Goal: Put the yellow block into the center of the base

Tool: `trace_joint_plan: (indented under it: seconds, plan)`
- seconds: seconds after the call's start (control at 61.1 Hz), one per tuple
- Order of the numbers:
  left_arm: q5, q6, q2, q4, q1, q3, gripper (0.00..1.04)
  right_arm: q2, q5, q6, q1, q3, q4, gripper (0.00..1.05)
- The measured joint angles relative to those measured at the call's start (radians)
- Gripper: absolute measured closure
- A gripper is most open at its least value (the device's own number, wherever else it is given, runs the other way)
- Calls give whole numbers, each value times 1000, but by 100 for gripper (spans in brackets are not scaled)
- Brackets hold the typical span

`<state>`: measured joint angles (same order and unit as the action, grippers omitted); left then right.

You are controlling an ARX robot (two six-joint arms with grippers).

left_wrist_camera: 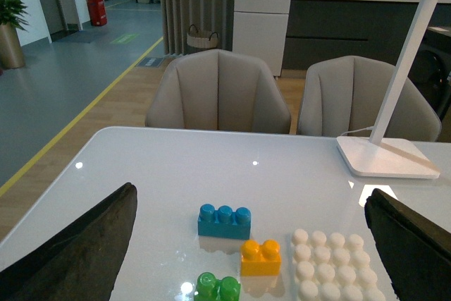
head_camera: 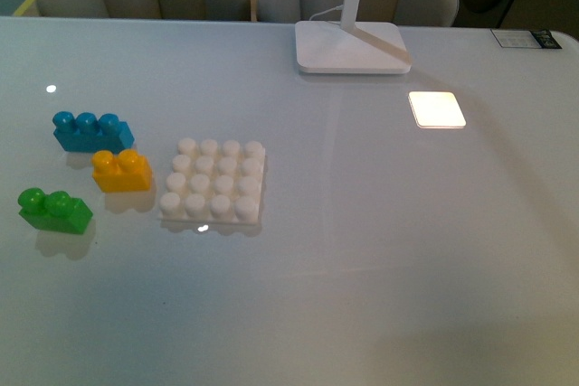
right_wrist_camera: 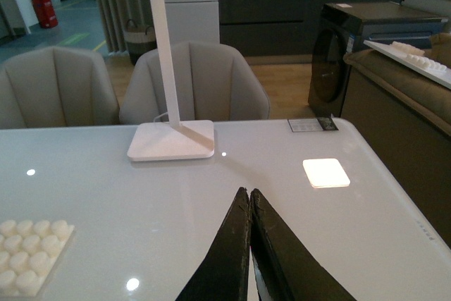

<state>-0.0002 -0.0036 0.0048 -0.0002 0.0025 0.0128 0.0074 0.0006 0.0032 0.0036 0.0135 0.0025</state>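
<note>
While the left tool (left_wrist_camera: 250, 192) hovers spread wide (yellow block (left_wrist_camera: 260, 259) ahead, untouched), the right tool (right_wrist_camera: 248, 195) hangs above the surface (right_wrist_camera: 106, 195). Its jaws meet, empty.

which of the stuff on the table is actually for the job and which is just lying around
For the job:
- yellow block
- base, the white stud plate just beside it

Just lying about:
- blue three-stud brick
- green two-stud brick
- white lamp foot at the far edge
</note>
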Motion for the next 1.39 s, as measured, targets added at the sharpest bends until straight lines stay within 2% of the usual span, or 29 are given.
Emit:
trace_joint_plan:
  seconds: [0.049, 0.18, 0.327, 0.344, 0.377, 0.393, 0.409, 0.442, 0.606, 0.835, 0.999, 1.212, 1.392]
  plan:
    - [0, 0, 0, 0, 0, 0, 7, 0, 0, 0, 0, 0, -1, 97]
    - [0, 0, 0, 0, 0, 0, 7, -1, 0, 0, 0, 0, -1, 73]
    - [2, 0, 0, 0, 0, 0, 7, -2, 0, 0, 0, 0, -1, 32]
    - [15, -1, 5, -6, 2, 2, 7, -2, 0, 0, 0, 0, -1, 30]
    - [190, -34, 111, -193, 40, 81, 7, -2, 2, 0, 0, 0, -1, 20]
    - [234, -47, 168, -251, 43, 111, 7, -2, 1, 0, 0, 0, -1, 17]
    - [275, -64, 227, -297, 38, 137, 7, -2, -2, 0, 0, 0, -1, 13]
    - [291, -81, 300, -323, 20, 158, 7, -2, -2, 0, 0, 0, -1, 8]
    - [214, -151, 548, -195, -103, 187, 7, -2, 0, 0, 0, 0, -1, 9]
    - [84, -214, 893, 121, -249, 245, 7, -2, -1, 0, 0, 0, -1, 9]
    - [28, -201, 1164, 356, -336, 291, 7, -2, 0, 0, 0, 0, -1, 9]
    - [-52, -131, 1489, 531, -378, 407, 7, -2, -1, 0, 0, 0, -1, 9]
    - [-115, -94, 1693, 552, -358, 535, 7, -2, -1, 0, 0, 0, -1, 9]
